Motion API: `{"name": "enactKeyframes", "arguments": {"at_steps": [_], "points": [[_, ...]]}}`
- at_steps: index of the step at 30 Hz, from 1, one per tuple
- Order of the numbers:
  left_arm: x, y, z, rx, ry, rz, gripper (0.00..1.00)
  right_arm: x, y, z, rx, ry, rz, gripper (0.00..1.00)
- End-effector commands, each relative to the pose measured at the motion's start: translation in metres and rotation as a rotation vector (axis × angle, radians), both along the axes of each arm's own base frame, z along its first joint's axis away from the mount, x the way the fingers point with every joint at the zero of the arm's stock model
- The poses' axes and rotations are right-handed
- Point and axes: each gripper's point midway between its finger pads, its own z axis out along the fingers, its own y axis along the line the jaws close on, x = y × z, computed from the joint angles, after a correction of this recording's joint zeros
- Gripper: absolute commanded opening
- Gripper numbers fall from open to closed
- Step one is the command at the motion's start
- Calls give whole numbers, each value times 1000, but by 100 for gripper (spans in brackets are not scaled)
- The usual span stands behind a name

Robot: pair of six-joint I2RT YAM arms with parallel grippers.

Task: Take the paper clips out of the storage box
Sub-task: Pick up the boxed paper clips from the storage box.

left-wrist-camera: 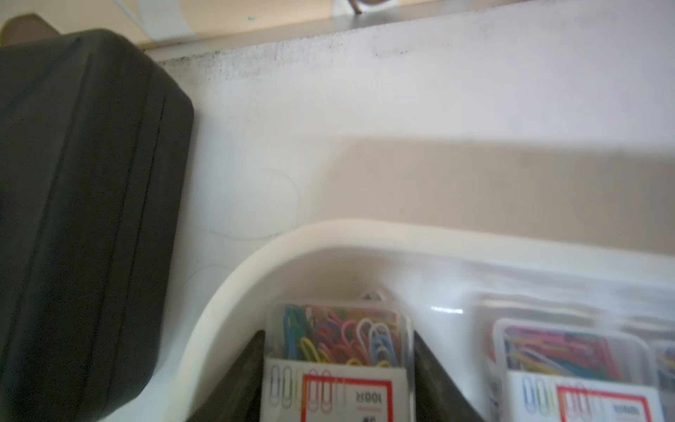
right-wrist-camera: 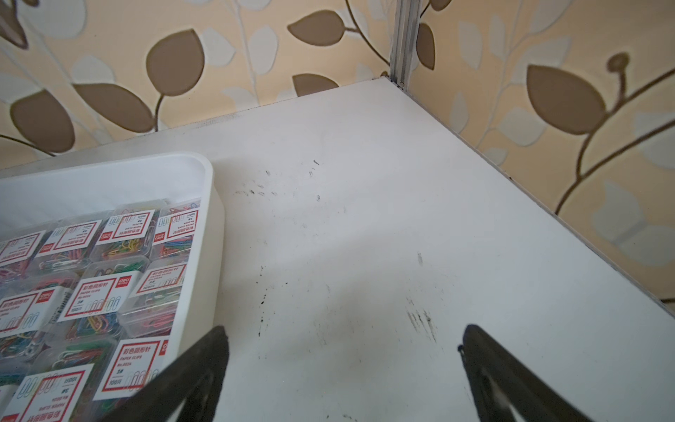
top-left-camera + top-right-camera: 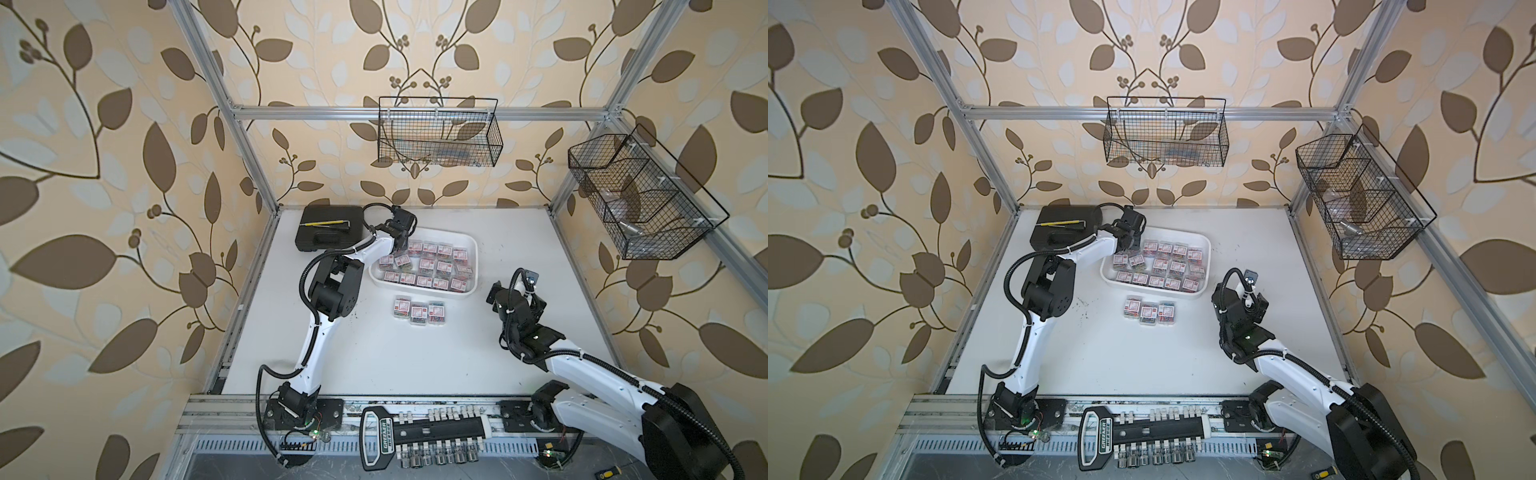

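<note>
The white storage box sits towards the back of the table, holding about 15 small cases of paper clips, with 3 more cases lying on the table just in front. The left gripper is clamped on the sides of the corner case, close against the rounded wall, so I would lift straight up clear of the rim, level, before swinging towards those 3. The right gripper hangs wide open over bare table beside the storage box.

We saw glossy white plastic on the storage box, clear plastic with paper labels on the paper clips, matt black on the case.
</note>
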Motion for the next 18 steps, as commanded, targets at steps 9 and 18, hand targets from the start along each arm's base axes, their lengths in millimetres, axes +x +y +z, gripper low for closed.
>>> {"name": "enactKeyframes", "arguments": {"at_steps": [9, 18], "points": [[-91, 61, 152, -162, -237, 160, 36, 4, 1, 17, 2, -43, -15, 100], [-161, 99, 165, -204, -270, 217, 34, 3, 1, 17, 5, -46, -17, 100]]}}
